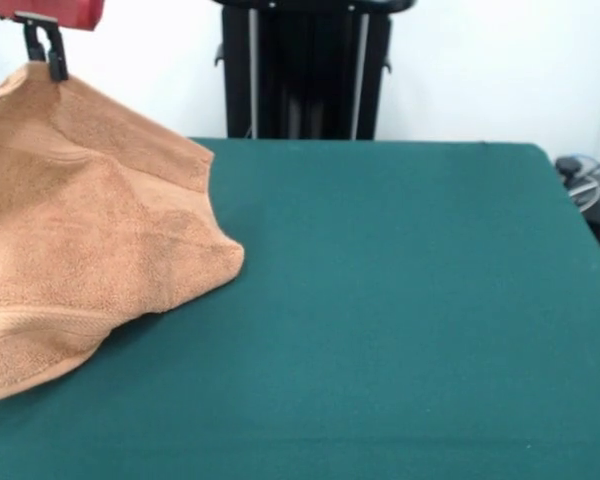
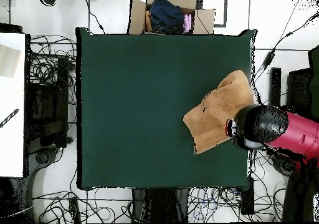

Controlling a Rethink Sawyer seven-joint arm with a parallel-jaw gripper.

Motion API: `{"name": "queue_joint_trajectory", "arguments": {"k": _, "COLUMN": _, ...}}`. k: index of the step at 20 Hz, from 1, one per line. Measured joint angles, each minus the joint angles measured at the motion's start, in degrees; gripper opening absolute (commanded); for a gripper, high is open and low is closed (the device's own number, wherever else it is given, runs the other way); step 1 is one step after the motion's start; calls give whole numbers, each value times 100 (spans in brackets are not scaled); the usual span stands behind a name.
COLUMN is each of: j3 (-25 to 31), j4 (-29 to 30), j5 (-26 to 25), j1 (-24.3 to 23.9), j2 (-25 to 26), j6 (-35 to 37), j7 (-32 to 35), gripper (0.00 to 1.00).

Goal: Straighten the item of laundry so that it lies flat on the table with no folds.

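The orange-tan terry towel (image 1: 90,240) hangs from one pinched edge at the top left of the front view and drapes down onto the dark green table (image 1: 400,300), with a woven border band low at its front edge. My gripper (image 1: 52,68) is shut on the towel's top edge, holding it lifted above the table's left side. In the overhead view the towel (image 2: 215,112) lies crumpled near the table's right edge (image 2: 156,109), and my gripper (image 2: 232,129) sits at its lower right side under the red and black arm (image 2: 280,131).
A cardboard box (image 2: 168,14) with clothes stands beyond the table's top edge in the overhead view. Cables and dark equipment (image 2: 47,109) lie on the floor round the table. The robot's black pedestal (image 1: 305,70) stands behind the table's far side.
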Motion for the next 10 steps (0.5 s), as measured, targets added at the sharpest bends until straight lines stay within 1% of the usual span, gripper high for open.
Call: {"name": "queue_joint_trajectory", "arguments": {"k": 10, "j3": -104, "j4": -1, "j5": -11, "j1": 388, "j2": 4, "j6": 37, "j7": 0, "gripper": 0}}
